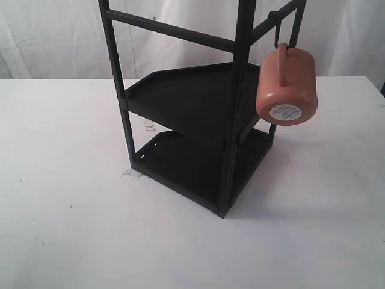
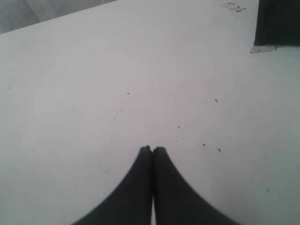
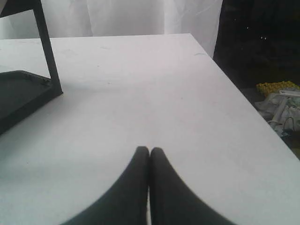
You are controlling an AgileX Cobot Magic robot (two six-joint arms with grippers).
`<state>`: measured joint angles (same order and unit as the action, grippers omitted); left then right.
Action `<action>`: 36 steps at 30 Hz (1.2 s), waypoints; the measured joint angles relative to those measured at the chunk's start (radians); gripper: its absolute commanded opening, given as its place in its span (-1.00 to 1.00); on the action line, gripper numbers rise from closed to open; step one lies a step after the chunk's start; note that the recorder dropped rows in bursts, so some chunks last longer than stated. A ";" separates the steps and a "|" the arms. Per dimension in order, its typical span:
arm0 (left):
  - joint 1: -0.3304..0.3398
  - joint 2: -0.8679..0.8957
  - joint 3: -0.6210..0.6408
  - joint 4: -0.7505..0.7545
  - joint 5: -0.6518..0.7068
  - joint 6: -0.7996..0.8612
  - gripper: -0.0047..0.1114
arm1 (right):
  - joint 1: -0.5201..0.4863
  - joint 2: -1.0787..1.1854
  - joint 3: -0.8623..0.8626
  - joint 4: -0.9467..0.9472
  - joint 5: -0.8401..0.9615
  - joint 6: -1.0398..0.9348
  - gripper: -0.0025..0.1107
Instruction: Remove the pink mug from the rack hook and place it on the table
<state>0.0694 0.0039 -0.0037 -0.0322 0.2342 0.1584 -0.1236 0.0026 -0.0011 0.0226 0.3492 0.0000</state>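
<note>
**Position of the workpiece.** The pink mug [image 1: 286, 85] hangs by its loop handle [image 1: 283, 49] from the rack hook [image 1: 276, 35], at the outer corner of the black rack [image 1: 231, 120] on the right of the exterior view. The mug lies tilted, with its base and round white sticker [image 1: 285, 112] turned toward the camera. It is clear of the surface [image 1: 72, 211] and hangs just beside the rack's corner upright.

**State of the hands.** The left hand [image 2: 152, 150] is clenched, fingertips pressed together, and grasps nothing. It hovers over bare surface. The right hand [image 3: 149, 150] is likewise clenched and empty, with the rack's lower shelf off to one side. Neither hand is near the mug.

**Handling properties (judgement).** The mug appears rigid and smooth-walled, and may be ceramic or hard plastic. Treat it as moderately light, slippery and breakable if dropped. It hangs freely, so a sideways push is likely to set it swinging on the hook.

**Recommended hold (judgement).**
- Use the right hand, as it works on the mug's side.
- Open the fingers fully before approach.
- Take hold across the cylindrical body, away from the handle, or pinch the wall at the rim.
- Leave the handle loop free so it can slide up and off the hook tip.
</note>
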 measured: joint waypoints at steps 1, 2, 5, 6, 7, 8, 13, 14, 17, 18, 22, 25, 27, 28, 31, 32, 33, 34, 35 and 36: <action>0.000 0.000 0.000 0.000 0.000 0.000 -0.92 | 0.000 0.000 0.000 0.000 0.000 0.000 -0.96; 0.000 0.000 0.000 0.000 0.000 0.000 -0.92 | 0.000 0.000 0.000 0.000 0.000 0.000 -0.96; 0.000 0.000 0.000 0.000 0.000 0.000 -0.92 | 0.000 0.000 0.000 0.000 -0.016 0.000 -0.96; 0.000 0.000 0.000 0.000 0.000 0.000 -0.92 | 0.000 0.000 0.000 0.000 -0.028 0.000 -0.96; 0.000 0.000 0.000 0.000 0.000 0.000 -0.92 | 0.000 0.000 0.000 0.000 -0.047 0.000 -0.96; 0.000 0.000 0.000 0.000 0.000 0.000 -0.92 | 0.000 0.000 0.000 0.000 -0.070 0.000 -0.96; 0.000 0.000 0.000 0.000 0.000 0.000 -0.92 | 0.000 0.000 0.000 0.000 -0.193 0.000 -0.96; 0.000 0.000 0.000 0.000 0.000 0.000 -0.92 | 0.000 0.000 0.000 0.000 -0.214 0.000 -0.96; 0.000 0.000 0.000 0.000 0.000 0.000 -0.92 | 0.000 0.000 0.000 -0.002 -0.299 0.000 -0.96; 0.000 0.000 0.000 0.000 0.000 0.000 -0.92 | 0.000 0.000 0.000 -0.002 -0.349 0.000 -0.96; 0.000 0.000 0.000 0.000 0.000 0.000 -0.92 | 0.000 0.000 0.000 0.002 -0.509 0.000 -0.96; 0.000 0.000 0.000 0.000 0.000 0.000 -0.92 | 0.000 0.000 0.000 0.002 -0.568 0.000 -0.96; 0.000 0.000 0.000 0.000 0.000 0.000 -0.92 | 0.000 0.000 0.000 0.002 -0.590 0.000 -0.96; 0.000 0.000 0.000 0.000 0.000 0.000 -0.92 | 0.000 0.000 0.000 0.002 -0.599 0.000 -0.96; 0.000 0.000 0.000 0.000 0.000 0.000 -0.92 | 0.000 0.000 0.000 0.002 -0.666 0.018 -0.96; 0.000 0.000 0.000 0.000 0.000 0.000 -0.92 | 0.000 0.000 0.000 0.002 -0.698 0.042 -0.96; 0.000 0.000 0.000 0.000 0.000 0.000 -0.92 | 0.000 0.000 0.000 0.002 -0.737 0.079 -0.96; 0.000 0.000 0.000 0.000 0.000 0.000 -0.92 | 0.000 0.000 0.000 0.002 -0.773 0.119 -0.96; 0.000 0.000 0.000 0.000 0.000 0.000 -0.92 | 0.000 -0.002 0.000 0.002 -0.822 0.176 -0.96; 0.000 0.000 0.000 0.000 0.000 0.000 -0.92 | 0.000 -0.003 0.000 0.002 -0.873 0.238 -0.96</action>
<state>0.0694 0.0039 -0.0037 -0.0322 0.2342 0.1584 -0.1236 0.0000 -0.0011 0.0242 -0.5242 0.2380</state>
